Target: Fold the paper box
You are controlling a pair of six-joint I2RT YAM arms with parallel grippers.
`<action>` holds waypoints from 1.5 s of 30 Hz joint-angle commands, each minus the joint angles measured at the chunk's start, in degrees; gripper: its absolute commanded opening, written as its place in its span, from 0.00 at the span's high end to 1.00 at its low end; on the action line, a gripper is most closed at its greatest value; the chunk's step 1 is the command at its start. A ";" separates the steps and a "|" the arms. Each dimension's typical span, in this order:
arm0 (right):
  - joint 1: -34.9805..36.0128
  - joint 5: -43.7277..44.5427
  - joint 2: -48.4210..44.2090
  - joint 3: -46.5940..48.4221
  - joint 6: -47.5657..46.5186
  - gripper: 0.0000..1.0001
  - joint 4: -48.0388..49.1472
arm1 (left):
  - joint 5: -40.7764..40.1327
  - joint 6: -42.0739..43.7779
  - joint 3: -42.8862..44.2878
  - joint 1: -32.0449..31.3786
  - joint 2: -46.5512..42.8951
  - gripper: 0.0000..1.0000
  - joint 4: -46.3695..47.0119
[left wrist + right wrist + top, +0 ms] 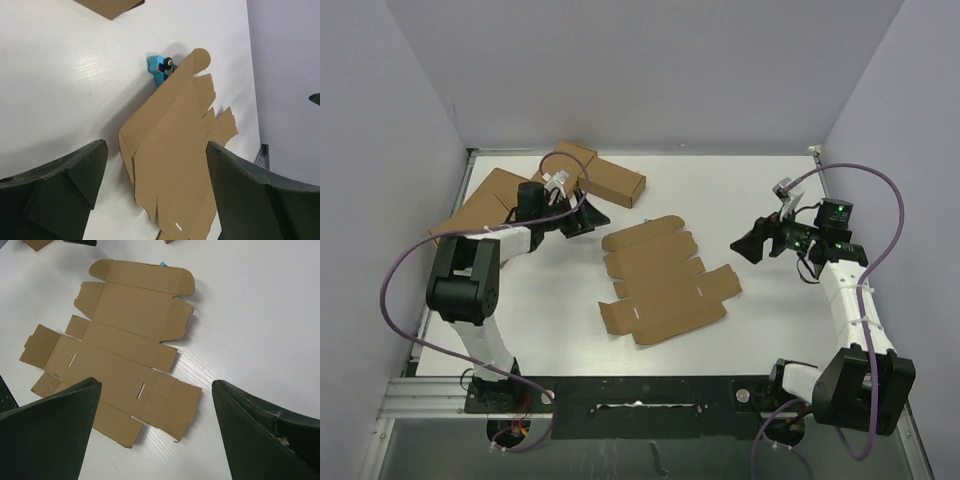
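- The left gripper (592, 215) has its two dark fingers spread wide and holds nothing. It hangs over the table's left side, just left of the paper box and not touching it.
- The right gripper (748, 243) is also spread wide and empty. It points towards the paper box from the right, with bare table between them.
- At the near edge, both arm bases stand on a black strip (650, 395). An aluminium rail (425, 398) runs out to the left of it. Purple cables (388, 290) loop from each base up along its arm.
- The table (750, 180) is white and matt with a faint grain. It shows soft shadows beside the grippers and under the raised edges of the cardboard.
- The paper box (665, 280) lies open as a flat die-cut sheet near the middle of the table, between the two grippers and turned a little askew. Its rounded flaps are on the far side, its small square tabs stick out along the sides, and two short slits show in the near panels.
- A small blue object (159, 67) with a dark round part sits against the sheet's edge by a rounded flap, partly tucked under the cardboard.
- Farther back on the left, a cluster of brown cartons (495, 200) lies around and behind the left arm. One closed carton (612, 180) lies at an angle just beyond the left gripper.
- Plain pale walls (670, 70) with a faint lilac tint close the table in on the left, right and far sides.
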 commanded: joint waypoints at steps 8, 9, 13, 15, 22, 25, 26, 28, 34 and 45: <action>0.74 -0.74 -0.19 1.19 -1.10 0.02 1.06 | -2.38 12.28 15.46 -3.30 10.63 0.23 -17.69; 0.76 -0.67 -0.18 1.23 -1.10 0.02 1.05 | -2.92 13.52 16.51 -4.23 11.18 0.23 -19.15; 0.87 -0.24 -0.09 1.27 -1.13 0.02 0.96 | -3.53 16.55 20.15 -5.99 13.60 0.28 -23.48; 0.88 -0.11 -0.16 1.36 -1.13 0.02 0.87 | -2.74 17.18 21.02 -6.12 14.63 0.32 -23.93; 0.97 -0.10 -0.23 1.42 -1.14 0.02 0.78 | 1.30 19.44 21.17 -6.77 15.04 0.49 -22.67; 0.95 -0.02 -0.22 1.45 -1.21 0.02 0.78 | 2.03 20.03 20.01 -6.78 14.44 0.59 -21.77; 1.01 -0.01 -0.22 1.45 -1.19 0.02 0.66 | 2.23 19.99 19.33 -6.82 14.06 0.64 -21.13; 1.04 -0.03 -0.23 1.43 -1.19 0.02 0.69 | 2.58 19.54 17.38 -6.82 12.86 0.71 -18.77; 1.08 0.08 -0.31 1.53 -1.20 0.02 0.60 | 1.68 18.09 10.95 -6.82 7.35 0.92 -11.74; 2.12 -0.79 0.18 1.27 -1.36 0.02 0.60 | -4.84 13.98 -8.86 -6.82 -12.98 1.00 6.37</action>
